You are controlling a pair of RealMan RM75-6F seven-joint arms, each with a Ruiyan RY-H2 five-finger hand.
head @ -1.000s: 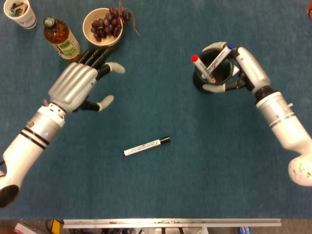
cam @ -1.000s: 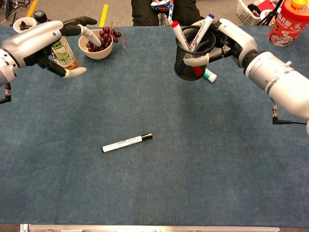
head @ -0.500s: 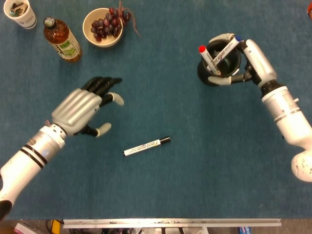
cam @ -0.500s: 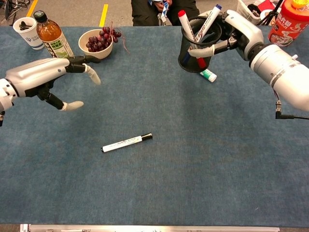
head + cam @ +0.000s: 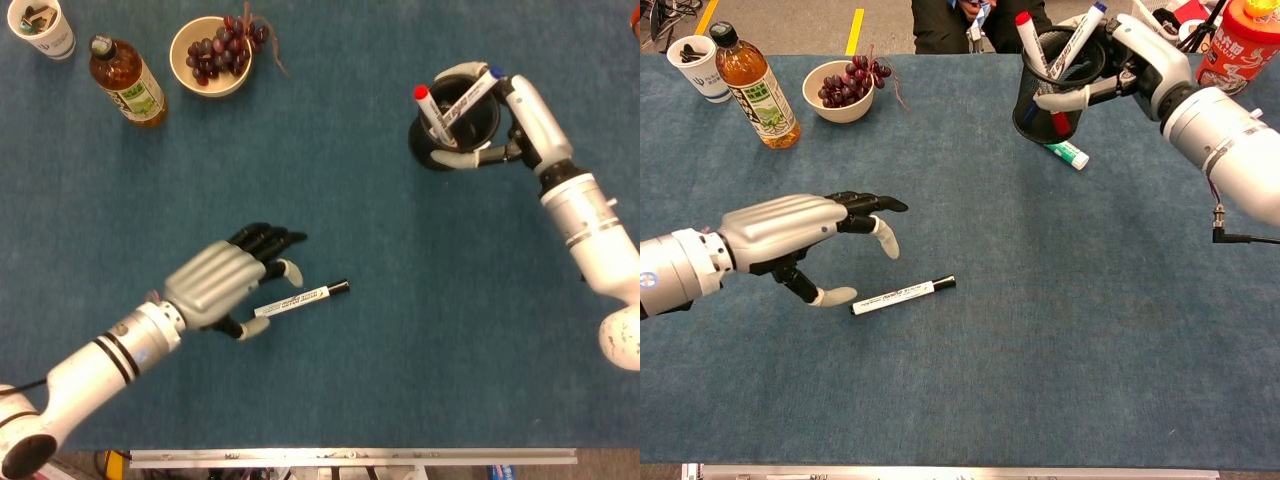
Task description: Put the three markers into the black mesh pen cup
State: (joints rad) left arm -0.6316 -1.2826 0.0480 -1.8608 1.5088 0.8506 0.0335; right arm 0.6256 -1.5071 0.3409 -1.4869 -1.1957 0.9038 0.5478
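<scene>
A white marker with a black cap lies on the blue table mat near the middle. My left hand hovers over its left end with fingers spread, holding nothing. At the far right my right hand grips the black mesh pen cup, which is tilted. A red-capped marker and a blue-capped marker stick out of the cup.
A small green-and-white object lies on the mat just below the cup. At the far left stand a tea bottle, a bowl of grapes and a paper cup. An orange container stands far right.
My left hand has come from beside the bottle down to the black-capped marker. My right hand has carried the cup a little further right and away.
</scene>
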